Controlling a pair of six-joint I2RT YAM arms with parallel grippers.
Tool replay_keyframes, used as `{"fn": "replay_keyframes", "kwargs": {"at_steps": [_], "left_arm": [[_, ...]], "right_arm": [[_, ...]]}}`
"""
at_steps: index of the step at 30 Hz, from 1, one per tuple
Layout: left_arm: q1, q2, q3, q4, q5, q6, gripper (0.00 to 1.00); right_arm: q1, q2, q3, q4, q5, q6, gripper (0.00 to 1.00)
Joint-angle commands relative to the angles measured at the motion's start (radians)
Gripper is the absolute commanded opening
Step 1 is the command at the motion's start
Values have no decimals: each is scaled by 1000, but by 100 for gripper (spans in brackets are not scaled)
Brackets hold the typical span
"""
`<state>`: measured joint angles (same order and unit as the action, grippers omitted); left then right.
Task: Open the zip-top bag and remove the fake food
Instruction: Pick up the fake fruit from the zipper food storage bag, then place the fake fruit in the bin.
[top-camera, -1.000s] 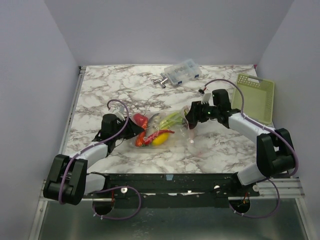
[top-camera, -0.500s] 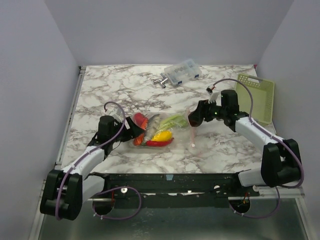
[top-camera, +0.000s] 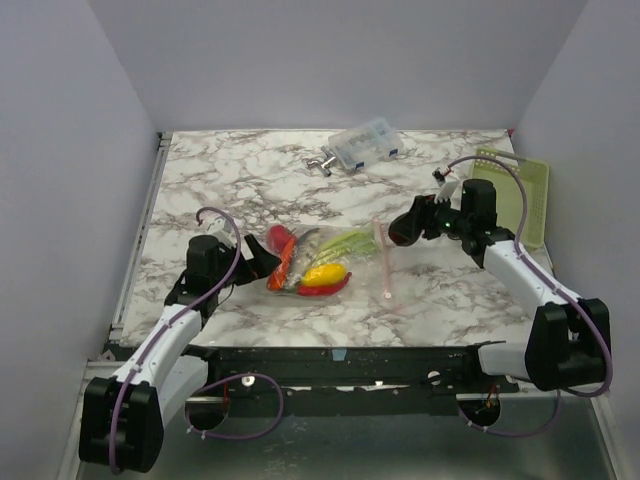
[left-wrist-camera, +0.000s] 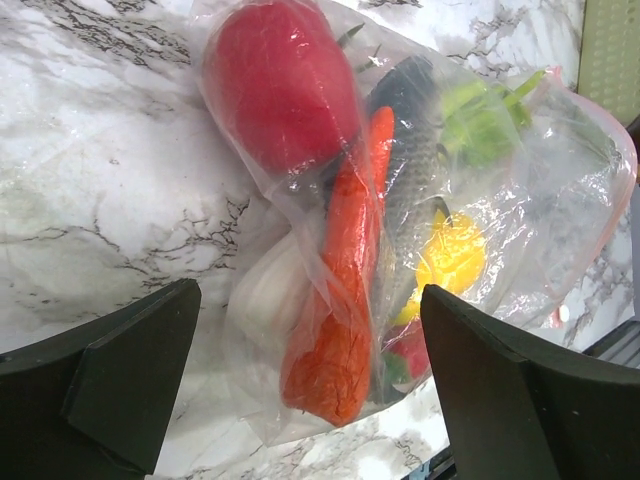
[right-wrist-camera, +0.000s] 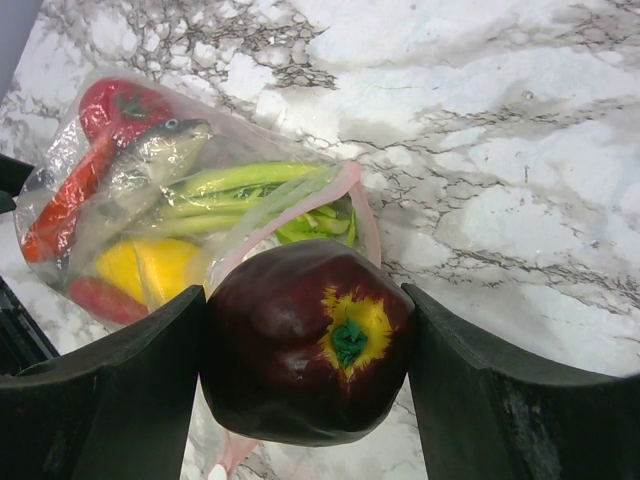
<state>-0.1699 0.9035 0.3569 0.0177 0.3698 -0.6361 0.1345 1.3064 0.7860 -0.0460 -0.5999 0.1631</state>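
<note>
Pulled rightward off the zip-top bag (top-camera: 358, 262), right claw (top-camera: 402, 228) pinches the dark purple piece (right-wrist-camera: 300, 350) near the basket (top-camera: 532, 205); left claw (top-camera: 262, 263) spread.

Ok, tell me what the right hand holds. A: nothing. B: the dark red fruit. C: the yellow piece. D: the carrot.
B: in the right wrist view the dark red fruit sits clamped in the right hand, outside the bag, where the carrot and the yellow piece lie.
</note>
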Motion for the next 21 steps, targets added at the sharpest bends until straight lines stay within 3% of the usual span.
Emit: {"fn": "replay_keyframes", "kwargs": {"at_steps": [1,13,21], "left_arm": [[18,-47,10,-64,-29,34,94],[36,-217,65,-194,-51,74,98],[46,-285,140,-261,-23,92,99]], "right_arm": [[-27,-46,-15,27,-24,-14,47],[-128,-107,-27,37,-74,28,47],[-306,-127,-26,86,-86,81,47]]}}
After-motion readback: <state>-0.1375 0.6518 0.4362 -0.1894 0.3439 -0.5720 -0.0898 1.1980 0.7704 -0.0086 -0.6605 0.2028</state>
